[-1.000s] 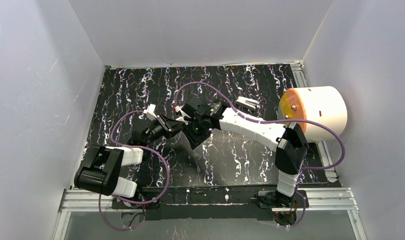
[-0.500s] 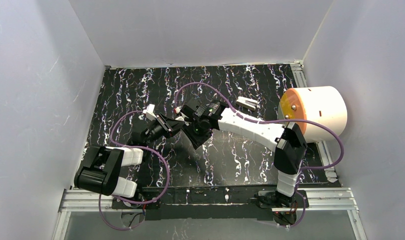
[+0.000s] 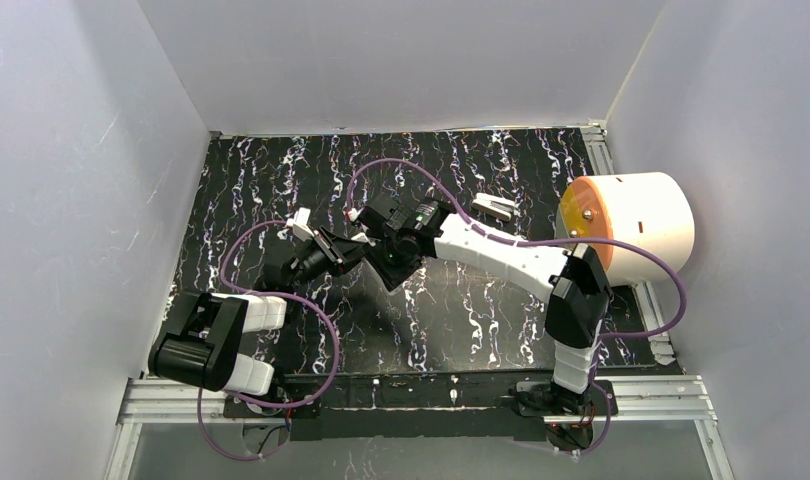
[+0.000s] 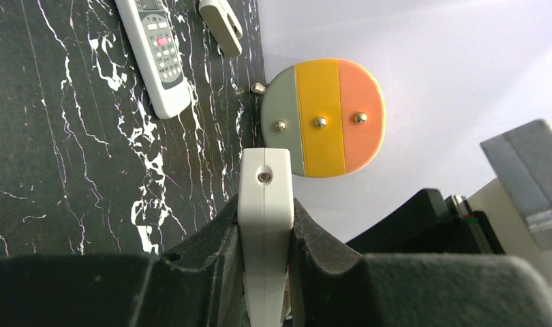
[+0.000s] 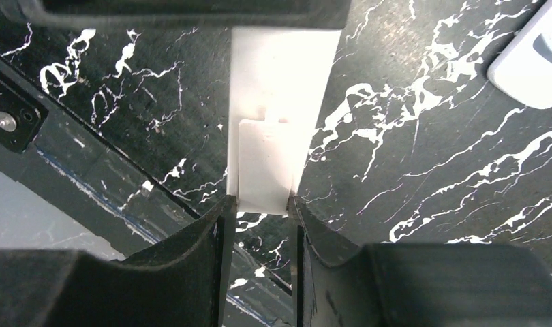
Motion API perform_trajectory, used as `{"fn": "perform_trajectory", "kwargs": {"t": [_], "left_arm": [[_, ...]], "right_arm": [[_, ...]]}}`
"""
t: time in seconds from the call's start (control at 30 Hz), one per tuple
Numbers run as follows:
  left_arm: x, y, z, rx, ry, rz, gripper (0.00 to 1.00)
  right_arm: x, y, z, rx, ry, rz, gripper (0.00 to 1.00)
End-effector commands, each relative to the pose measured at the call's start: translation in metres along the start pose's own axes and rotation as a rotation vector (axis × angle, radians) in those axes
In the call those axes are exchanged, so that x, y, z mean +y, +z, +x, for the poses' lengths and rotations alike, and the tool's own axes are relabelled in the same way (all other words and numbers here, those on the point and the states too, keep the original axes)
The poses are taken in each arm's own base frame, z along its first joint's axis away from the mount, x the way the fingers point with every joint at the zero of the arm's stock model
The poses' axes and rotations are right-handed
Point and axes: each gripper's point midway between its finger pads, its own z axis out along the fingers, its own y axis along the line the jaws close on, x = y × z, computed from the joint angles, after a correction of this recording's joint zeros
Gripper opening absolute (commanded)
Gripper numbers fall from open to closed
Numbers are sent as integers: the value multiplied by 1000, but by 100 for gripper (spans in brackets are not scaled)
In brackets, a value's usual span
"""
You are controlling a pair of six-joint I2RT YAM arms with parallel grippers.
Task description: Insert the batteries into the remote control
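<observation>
Right gripper (image 3: 369, 228) slightly farther back

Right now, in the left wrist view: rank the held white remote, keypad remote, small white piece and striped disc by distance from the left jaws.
From the left gripper, nearest first:
1. white remote: clamped in the jaws.
2. keypad remote: lying on the mat, upper left of the view.
3. small white piece: past that remote, closer to the mat's far edge.
4. striped disc: ahead, beyond the mat's edge.
</observation>
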Motion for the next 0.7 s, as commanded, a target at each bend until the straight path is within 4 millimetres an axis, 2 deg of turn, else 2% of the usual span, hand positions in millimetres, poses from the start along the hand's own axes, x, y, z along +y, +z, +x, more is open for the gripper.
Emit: {"fn": "perform_trajectory", "kwargs": {"t": [0.0,0.13,0.33,0.67], "left_arm": [[-16,0,4,34,44,54,0],[-15,0,3,28,54,42,0],[-16,1,1,22,55,44,0],[-17,1,0,19,60,48,0]], "right_arm": [[-9,-7,-16,-43,-6,48,41],[-9,-6,-13,-30,-10,43,41],[4,-3,-5,10,-20,-33,41],[7,3,5,59,-31,-60,42]]}}
